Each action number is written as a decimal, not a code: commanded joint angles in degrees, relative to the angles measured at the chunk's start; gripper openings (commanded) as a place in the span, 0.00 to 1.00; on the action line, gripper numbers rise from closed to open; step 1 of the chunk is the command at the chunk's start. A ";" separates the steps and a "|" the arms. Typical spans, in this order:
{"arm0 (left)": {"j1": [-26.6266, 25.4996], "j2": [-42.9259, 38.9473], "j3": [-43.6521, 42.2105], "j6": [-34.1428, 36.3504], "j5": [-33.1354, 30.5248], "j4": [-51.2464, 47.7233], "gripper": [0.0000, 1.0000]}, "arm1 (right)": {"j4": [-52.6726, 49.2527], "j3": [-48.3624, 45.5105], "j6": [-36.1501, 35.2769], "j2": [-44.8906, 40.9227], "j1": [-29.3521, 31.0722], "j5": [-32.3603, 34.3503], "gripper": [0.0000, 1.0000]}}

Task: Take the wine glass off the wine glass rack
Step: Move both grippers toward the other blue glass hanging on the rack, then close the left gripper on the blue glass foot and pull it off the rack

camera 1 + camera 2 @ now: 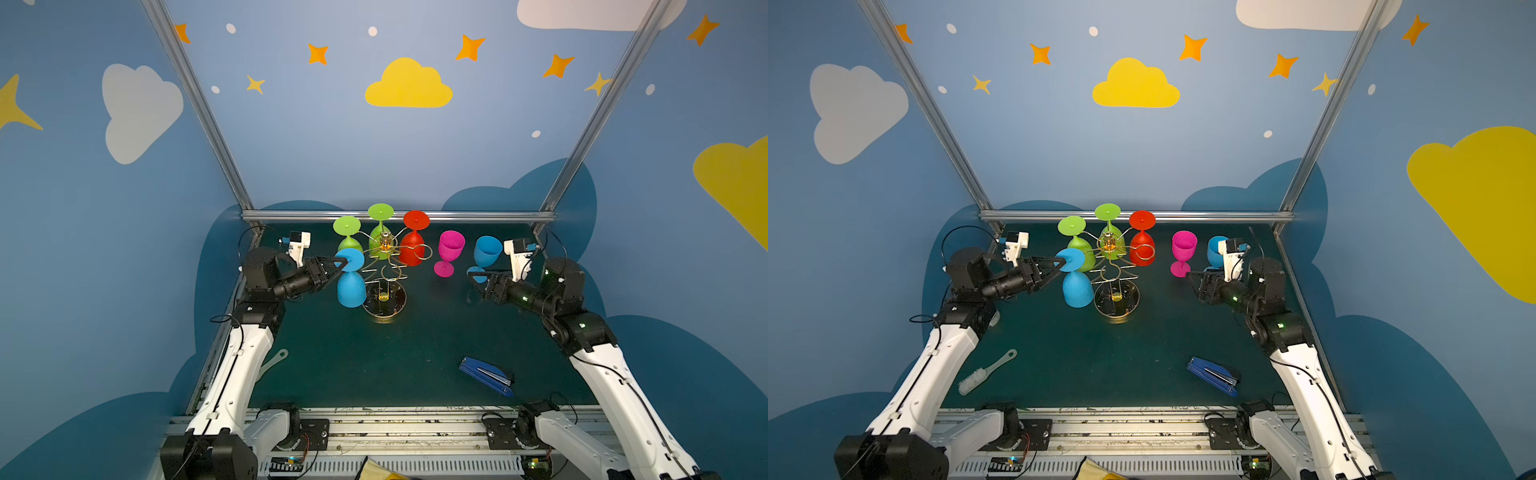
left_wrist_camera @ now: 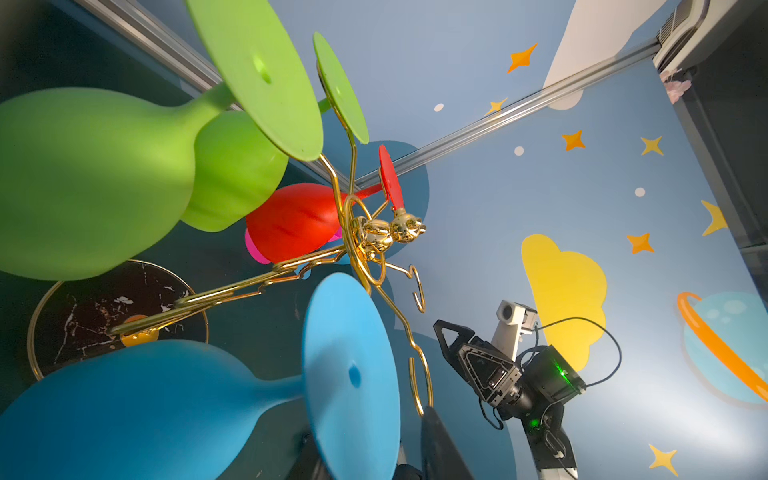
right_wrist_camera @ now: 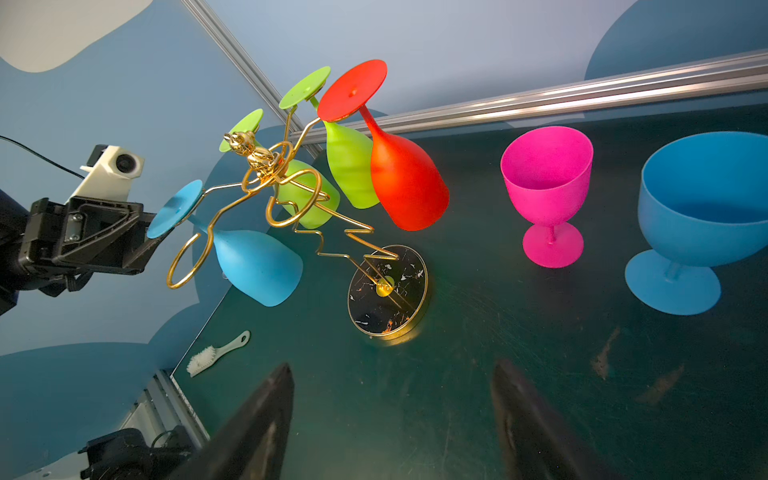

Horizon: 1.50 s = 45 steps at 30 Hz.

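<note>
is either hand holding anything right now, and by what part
The left hand straddles the foot disc of the hanging blue wine glass on the rack; it is still closing and has not clamped yet. The right hand is open, empty.

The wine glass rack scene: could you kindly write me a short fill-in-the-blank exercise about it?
The wine glass rack carries ____ hanging glasses. The left gripper is at the foot of the hanging glass coloured ____. The upright glass next to the upright blue glass is ____. The right gripper has its jaws ____.
Missing: four; blue; pink; open.
</note>
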 commanded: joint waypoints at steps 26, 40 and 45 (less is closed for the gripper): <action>0.53 -4.08 1.66 -3.76 0.28 0.41 0.04 | -0.03 -0.53 0.81 -1.86 0.61 0.14 0.74; 0.85 -2.44 2.00 -9.77 1.11 6.41 0.04 | -1.21 0.17 1.04 -4.18 0.61 0.47 0.74; -0.15 -1.34 2.65 -8.27 0.54 4.83 0.04 | -1.33 0.35 1.25 -4.83 0.66 0.48 0.74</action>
